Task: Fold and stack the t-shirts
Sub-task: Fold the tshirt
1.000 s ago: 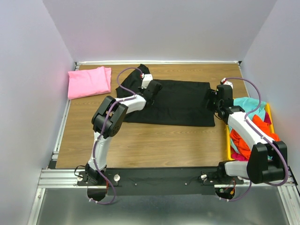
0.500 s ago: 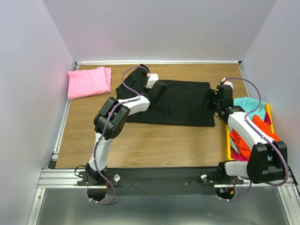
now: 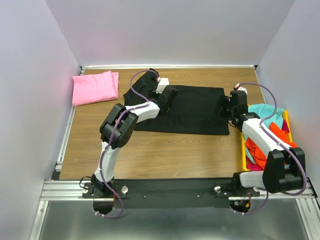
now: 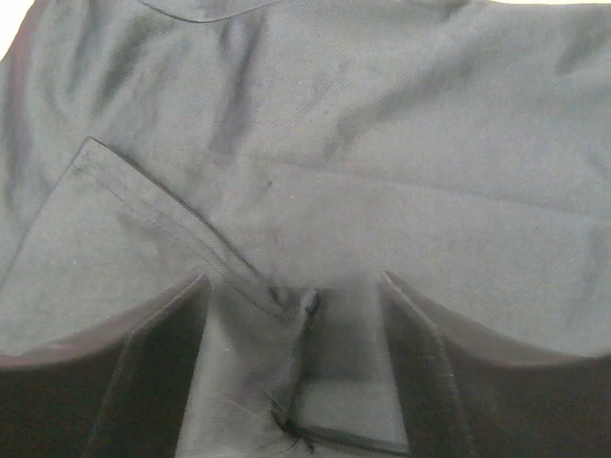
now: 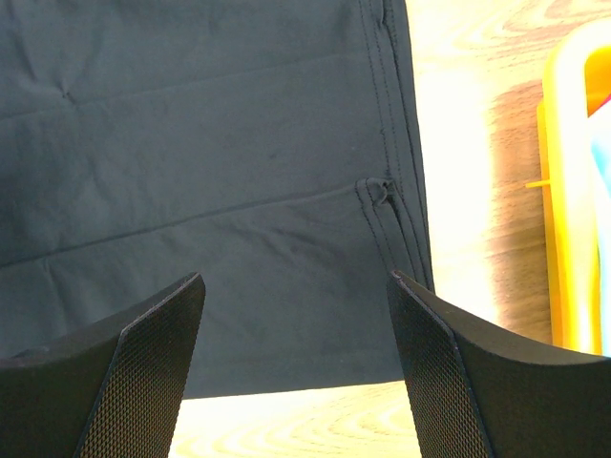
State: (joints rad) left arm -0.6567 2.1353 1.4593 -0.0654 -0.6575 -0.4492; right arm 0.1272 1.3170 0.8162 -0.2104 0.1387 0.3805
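Left end effector [image 4: 296, 280] and right end effector [image 5: 294, 277] gape, released, over black t-shirt [image 3: 195, 107].

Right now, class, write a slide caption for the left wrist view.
Left gripper open over the black t-shirt, a hemmed edge lying between its fingers.

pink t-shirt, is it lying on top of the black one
No, the pink t-shirt lies folded at the far left, apart from the black t-shirt.

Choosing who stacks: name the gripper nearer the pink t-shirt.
Left. The left gripper is over the black t-shirt near its left end; the right gripper at its right edge, farther from the pink t-shirt.
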